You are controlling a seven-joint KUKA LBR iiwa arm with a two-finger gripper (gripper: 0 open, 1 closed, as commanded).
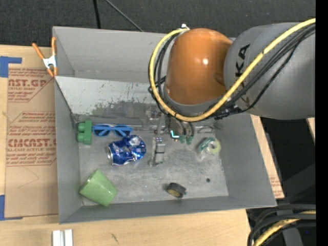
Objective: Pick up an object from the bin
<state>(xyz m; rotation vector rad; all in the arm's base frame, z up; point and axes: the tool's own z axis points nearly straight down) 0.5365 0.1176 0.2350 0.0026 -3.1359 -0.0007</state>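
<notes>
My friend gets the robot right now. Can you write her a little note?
Gripper: low in the bin, just right of the crushed blue can; nothing seen in it.
Things: blue sunglasses and green block at the left, green cup front-left, pale ring on the right.
Done: nothing lifted yet.
Left: grab one thing and lift it out.

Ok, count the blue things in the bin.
2: blue sunglasses lie left of the tool, toward the back; a crushed blue can lies just in front of them, nearer the tool. The arm may hide others.
</notes>
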